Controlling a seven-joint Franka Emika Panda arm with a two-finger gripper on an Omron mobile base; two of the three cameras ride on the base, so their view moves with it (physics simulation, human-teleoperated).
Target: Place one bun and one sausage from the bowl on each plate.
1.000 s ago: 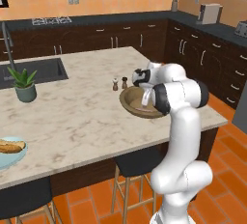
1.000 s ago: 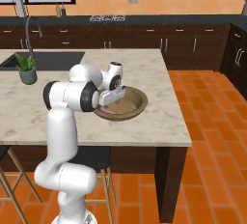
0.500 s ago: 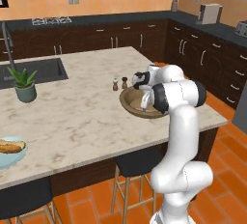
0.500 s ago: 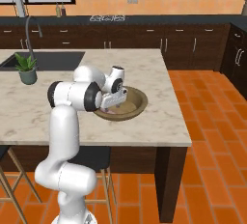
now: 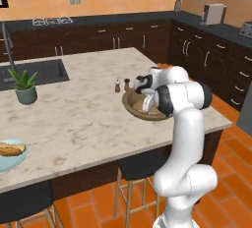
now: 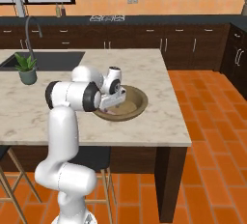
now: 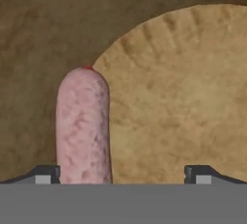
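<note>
White arm (image 5: 183, 138), glossy, with dark joints.
Built of thick rounded white segments, smooth and tube-like, swelling to a bulbous base link (image 6: 67, 179) at the bottom. Wide dark band (image 5: 161, 99) ringing the big cylindrical joint at elbow height; same band (image 6: 90, 97) seen black from the other side, with a narrower dark seam (image 6: 49, 96) at the far end of that link. White hand (image 6: 113, 87) with small dark patches on its face. Finger tips (image 7: 48, 174) dark grey, squared, each with a small lighter grey block set in.
</note>
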